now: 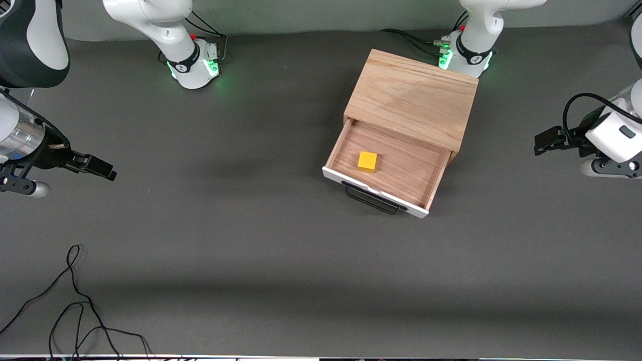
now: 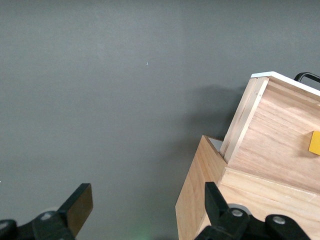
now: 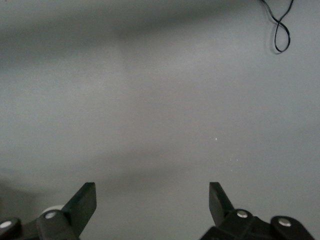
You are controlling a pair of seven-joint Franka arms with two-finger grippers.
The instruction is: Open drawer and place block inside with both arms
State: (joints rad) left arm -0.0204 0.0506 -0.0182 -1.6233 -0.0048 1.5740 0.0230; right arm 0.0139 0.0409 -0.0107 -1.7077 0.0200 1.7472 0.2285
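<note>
The drawer [image 1: 396,163] is pulled out of the light oak box [image 1: 414,98], its white front panel and black wire handle [image 1: 373,199] toward the front camera. The yellow block [image 1: 367,161] lies inside the drawer on its wooden floor. My left gripper [image 1: 541,143] hangs open and empty at the left arm's end of the table, apart from the box. In the left wrist view the gripper [image 2: 147,204] is open, with the box [image 2: 197,200], the drawer [image 2: 270,135] and an edge of the block [image 2: 315,142] in sight. My right gripper [image 1: 106,172] is open and empty over bare mat [image 3: 152,200].
A loose black cable [image 1: 75,301] lies on the dark grey mat near the front edge at the right arm's end; its loop shows in the right wrist view [image 3: 280,25]. Both arm bases [image 1: 193,62] stand along the table's back edge.
</note>
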